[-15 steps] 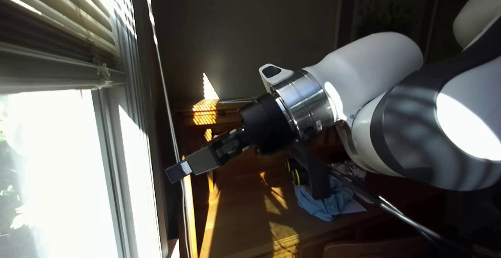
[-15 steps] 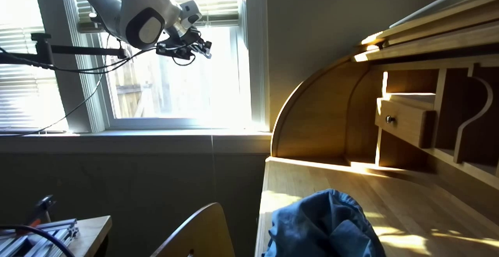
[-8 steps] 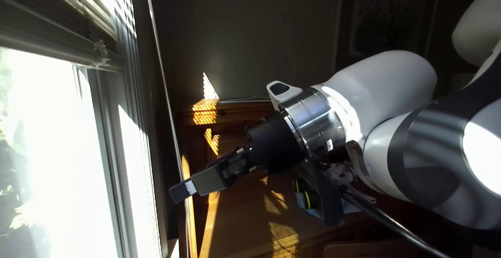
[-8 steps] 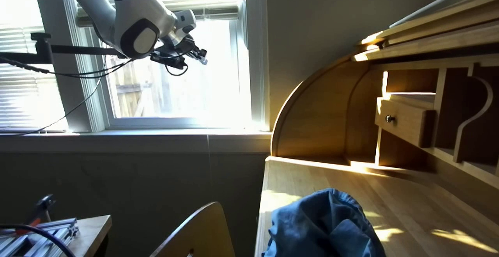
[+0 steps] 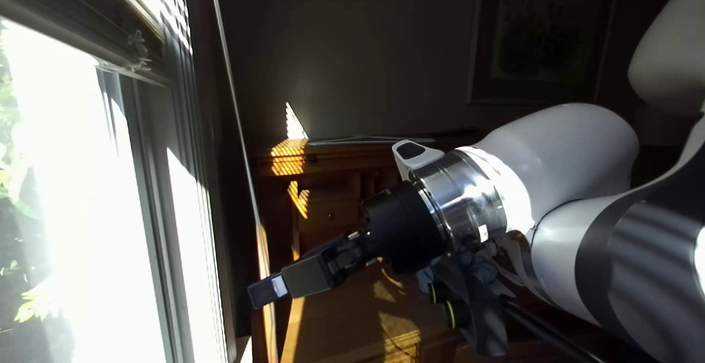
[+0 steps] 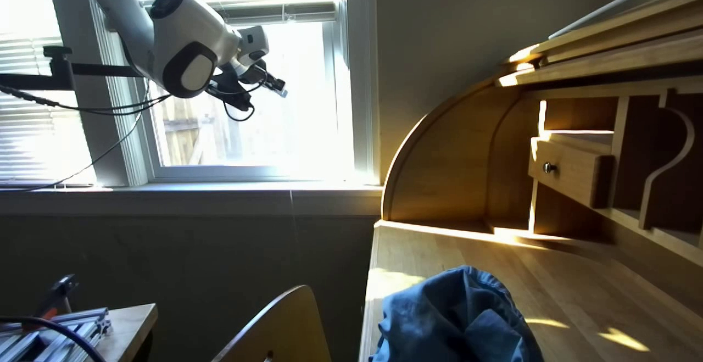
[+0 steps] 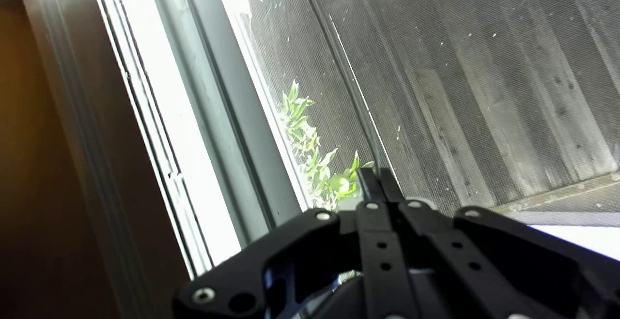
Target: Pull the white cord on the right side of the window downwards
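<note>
The white cord (image 5: 234,104) runs taut from the top of an exterior view down to my gripper (image 5: 267,291). My gripper is shut on it in front of the window (image 6: 307,131). In the wrist view the cord (image 7: 372,146) comes down between the fingertips of my gripper (image 7: 378,176), which are nearly touching. A thin tail of the cord (image 6: 291,200) hangs below the sill in an exterior view. The blind (image 6: 313,13) is raised, with its bottom rail above the gripper (image 6: 282,88). The exact contact on the cord is hidden by the fingers.
A wooden roll-top desk (image 6: 456,164) stands beside the window, with a blue cloth (image 6: 456,318) on it. A chair back (image 6: 285,329) and a small table (image 6: 129,323) stand in front. The sill (image 6: 247,187) lies below the gripper. Black cables (image 6: 104,110) hang from the arm.
My gripper has moved down and slightly back from the window with the cord in it. The blind's bottom rail has risen, showing more of the glass.
</note>
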